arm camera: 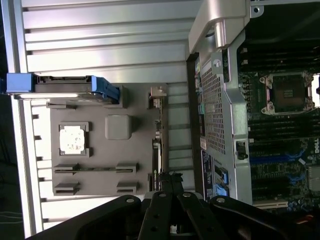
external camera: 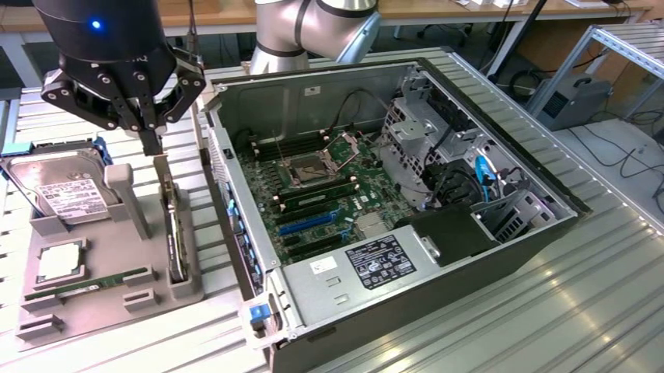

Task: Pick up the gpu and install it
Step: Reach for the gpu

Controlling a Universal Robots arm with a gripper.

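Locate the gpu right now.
At the exterior view's left, the gpu stands on edge in the grey tray's slot nearest the open PC case, just under the gripper.

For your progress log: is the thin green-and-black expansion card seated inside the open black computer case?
No, the card stands on edge in the grey holder tray beside the case.

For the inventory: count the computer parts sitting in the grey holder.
4: hard drive at the exterior view's upper left, processor below it, memory stick lower still, gpu upright beside the case.
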